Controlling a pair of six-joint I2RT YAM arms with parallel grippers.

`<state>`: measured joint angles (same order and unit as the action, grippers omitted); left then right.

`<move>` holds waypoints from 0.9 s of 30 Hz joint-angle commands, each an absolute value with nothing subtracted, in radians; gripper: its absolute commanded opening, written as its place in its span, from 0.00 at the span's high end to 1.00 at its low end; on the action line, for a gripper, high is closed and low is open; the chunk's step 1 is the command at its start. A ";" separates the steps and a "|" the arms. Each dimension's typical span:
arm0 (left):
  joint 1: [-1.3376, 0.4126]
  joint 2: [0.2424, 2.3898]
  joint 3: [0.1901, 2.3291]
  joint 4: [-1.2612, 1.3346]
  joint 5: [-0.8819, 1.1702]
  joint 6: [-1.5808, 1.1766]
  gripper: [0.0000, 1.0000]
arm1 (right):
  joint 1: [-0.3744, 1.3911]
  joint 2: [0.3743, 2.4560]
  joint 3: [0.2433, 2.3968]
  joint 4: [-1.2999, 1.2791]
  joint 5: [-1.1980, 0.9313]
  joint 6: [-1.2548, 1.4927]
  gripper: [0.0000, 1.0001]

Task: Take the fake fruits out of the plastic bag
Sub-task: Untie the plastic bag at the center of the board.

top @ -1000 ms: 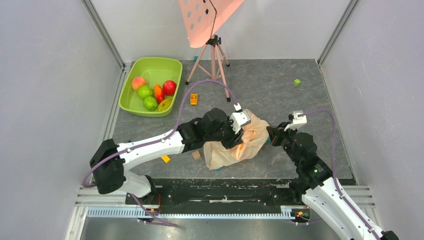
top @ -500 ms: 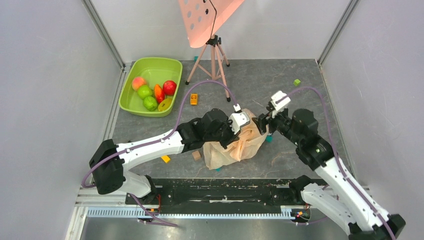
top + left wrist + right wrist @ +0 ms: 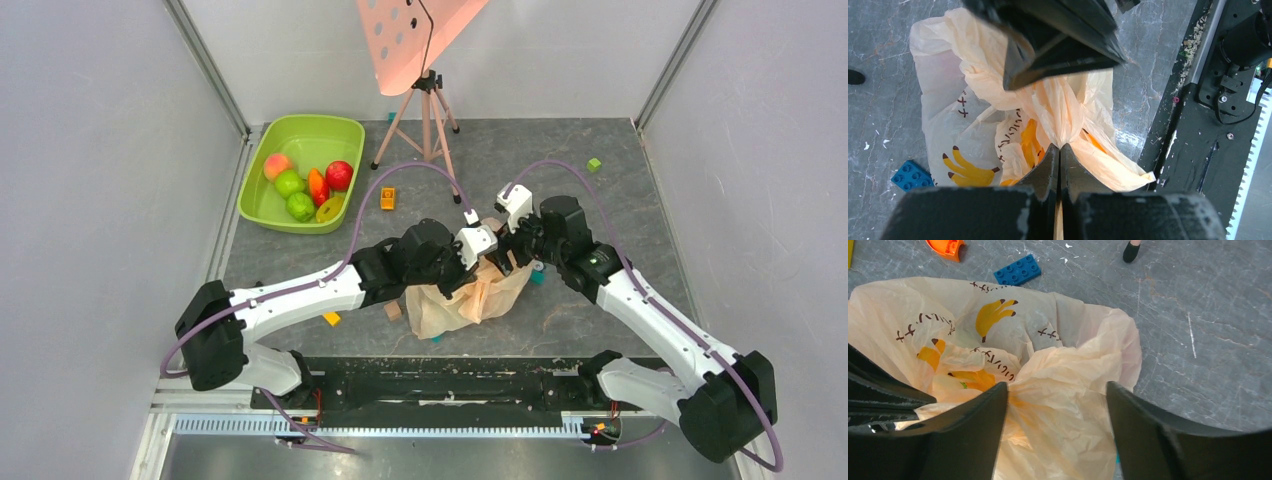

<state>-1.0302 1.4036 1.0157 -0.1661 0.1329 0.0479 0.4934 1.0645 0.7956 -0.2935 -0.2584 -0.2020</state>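
The plastic bag [image 3: 462, 303] lies crumpled in front of the arms, pale peach with banana prints [image 3: 993, 312]. My left gripper [image 3: 1059, 147] is shut on a gathered fold of the bag [image 3: 1058, 107] and holds it up. Just above the bag's mouth, my right gripper [image 3: 1057, 390] is open, its fingers [image 3: 970, 425] either side of crinkled film [image 3: 1068, 405], nothing held. An orange-yellow patch [image 3: 1030, 142] shows through the film; I cannot tell whether it is fruit or print. Several fake fruits [image 3: 339, 175] lie in the green tub [image 3: 262, 208] at far left.
A tripod [image 3: 428, 110] stands behind the bag. Loose blocks lie around it: blue [image 3: 1018, 269], yellow [image 3: 388, 198], green [image 3: 594, 165], orange [image 3: 331, 318], brown [image 3: 393, 310]. An orange arc piece [image 3: 948, 246] lies nearby. The black base rail [image 3: 1208, 150] runs along the near edge.
The right arm swung left from beside the bag to over its mouth and its gripper opened. The left gripper closed on the bag's fold.
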 commanded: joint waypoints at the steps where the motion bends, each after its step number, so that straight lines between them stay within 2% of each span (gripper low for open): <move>1: -1.034 1.376 1.006 -0.123 0.129 0.070 0.98 | 0.492 1.076 0.770 -0.210 -0.271 -0.147 0.48; 2: -1.034 1.375 1.004 -0.123 0.126 0.068 0.98 | 0.492 1.075 0.770 -0.205 -0.263 -0.143 0.57; 5: -1.035 1.370 0.999 -0.120 0.113 0.063 0.98 | 0.492 1.042 0.767 -0.174 -0.208 -0.116 0.95; 6: -1.034 1.366 0.997 -0.120 0.099 0.059 0.98 | 0.492 1.025 0.766 -0.162 -0.170 -0.102 1.00; 14: -1.020 1.217 0.979 -0.053 -0.157 0.014 0.98 | 0.458 0.888 0.798 -0.087 -0.032 0.112 1.00; 19: -0.940 1.136 0.976 -0.025 -0.206 -0.058 0.98 | 0.396 0.753 0.746 -0.035 0.178 0.326 1.00; 27: -0.853 1.009 0.748 0.139 -0.229 -0.240 0.98 | 0.363 0.550 0.530 -0.065 0.395 0.698 1.00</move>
<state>-0.8764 1.0595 0.8509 0.0284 -0.1738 -0.1127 0.3740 0.6182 0.6369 -0.0860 0.2291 0.4625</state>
